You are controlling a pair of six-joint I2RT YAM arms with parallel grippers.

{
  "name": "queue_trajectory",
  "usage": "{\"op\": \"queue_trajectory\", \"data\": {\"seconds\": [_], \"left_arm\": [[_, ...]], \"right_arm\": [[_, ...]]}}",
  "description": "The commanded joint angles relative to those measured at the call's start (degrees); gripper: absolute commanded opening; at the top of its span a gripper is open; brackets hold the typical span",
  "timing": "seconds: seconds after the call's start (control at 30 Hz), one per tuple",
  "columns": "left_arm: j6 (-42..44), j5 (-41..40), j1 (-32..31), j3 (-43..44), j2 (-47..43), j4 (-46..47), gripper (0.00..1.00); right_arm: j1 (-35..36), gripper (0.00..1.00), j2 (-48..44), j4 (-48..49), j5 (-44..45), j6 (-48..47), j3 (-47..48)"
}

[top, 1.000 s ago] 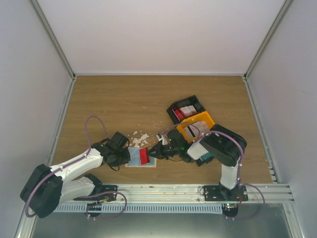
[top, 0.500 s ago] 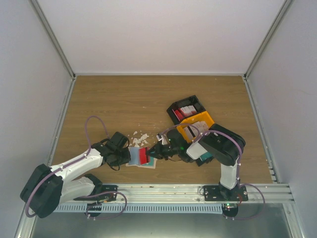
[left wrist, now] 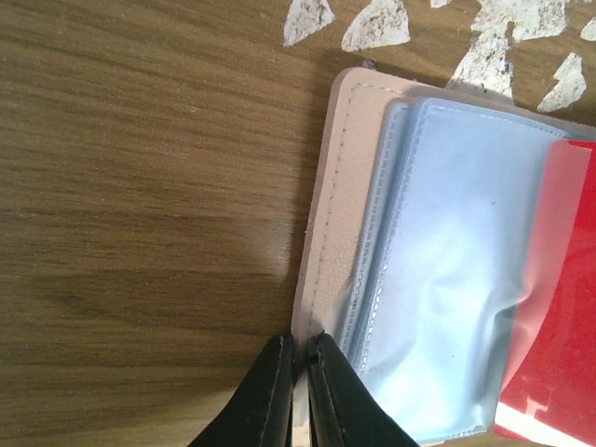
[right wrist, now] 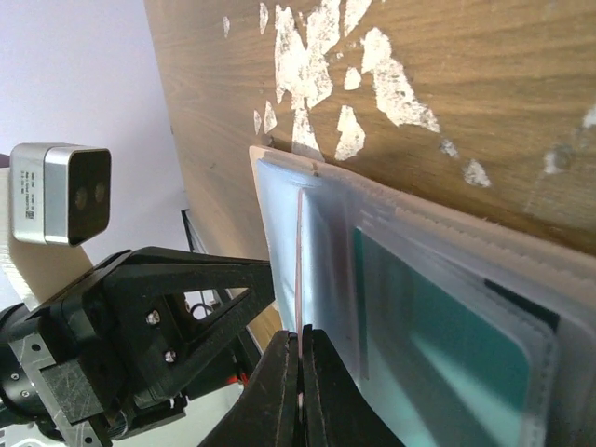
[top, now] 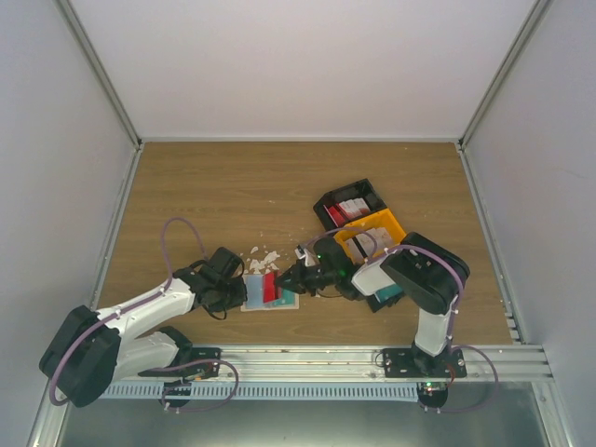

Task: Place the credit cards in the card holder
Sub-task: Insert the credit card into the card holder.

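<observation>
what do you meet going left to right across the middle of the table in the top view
left pincer → card holder → red card → right pincer → yellow bin

Red card point(left wrist: 559, 307) partly past the right edge

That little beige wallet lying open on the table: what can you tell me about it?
The card holder lies open on the wooden table, beside white scraps. Its cover looks like stitched beige leather; inside are pale bluish plastic sleeves. A teal card sits in one sleeve, a red card is partly inside another, held by the right gripper. The left gripper pinches its beige edge.
</observation>
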Motion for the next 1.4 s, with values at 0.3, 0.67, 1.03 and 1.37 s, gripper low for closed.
{"op": "queue_trajectory", "data": {"seconds": [0.3, 0.67, 1.03, 1.37], "left_arm": [[1.99, 3.18, -0.61, -2.25, 1.21, 0.58, 0.10], [1.60, 2.48, -0.62, -2.40, 1.18, 0.41, 0.10], [1.87, 3.89, -0.59, -2.76, 2.09, 1.89, 0.09], [1.72, 3.29, -0.66, -3.02, 2.08, 1.88, 0.06]], "right_arm": [[-0.40, 0.00, 2.07, -5.35, 1.92, -9.59, 3.17], [-5.55, 0.01, -0.35, -13.35, -4.05, -23.04, 3.34], [-5.63, 0.01, 1.61, -15.11, -4.13, -24.88, 5.75], [-6.75, 0.00, -0.66, -24.53, -0.43, -28.65, 7.84]]}}
